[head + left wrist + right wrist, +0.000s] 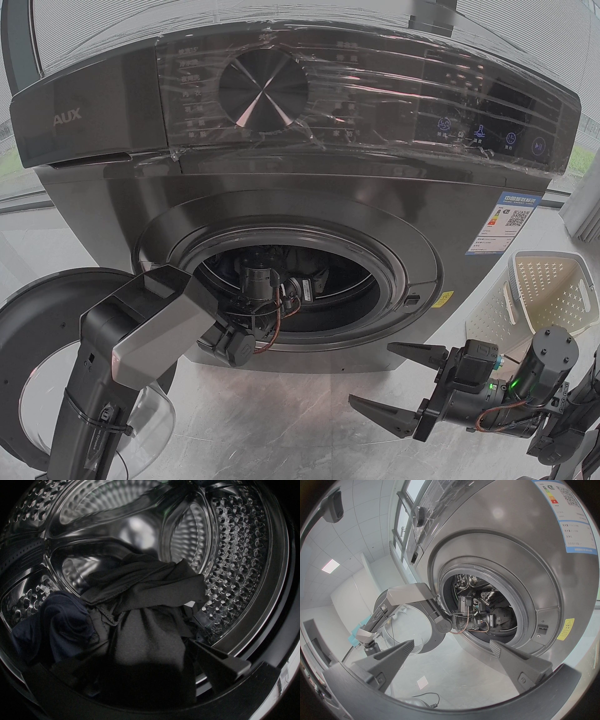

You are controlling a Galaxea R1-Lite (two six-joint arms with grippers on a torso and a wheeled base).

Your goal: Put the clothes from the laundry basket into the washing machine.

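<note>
The washing machine (300, 187) stands with its round door (50, 350) swung open to the left. My left arm goes through the opening, and its gripper (150, 642) is open inside the steel drum (237, 558). One finger (218, 664) shows; the other is lost in the dark. A heap of black clothes (147, 605) lies in the drum right in front of it, with a navy garment (56, 627) beside. My right gripper (382, 382) hangs open with nothing in it, low in front of the machine's right side. The white laundry basket (550, 294) stands behind it.
The floor (281, 419) before the machine is pale and glossy. The open door takes up the space at the lower left. A cable and a small white scrap (422, 682) lie on the floor below the right gripper.
</note>
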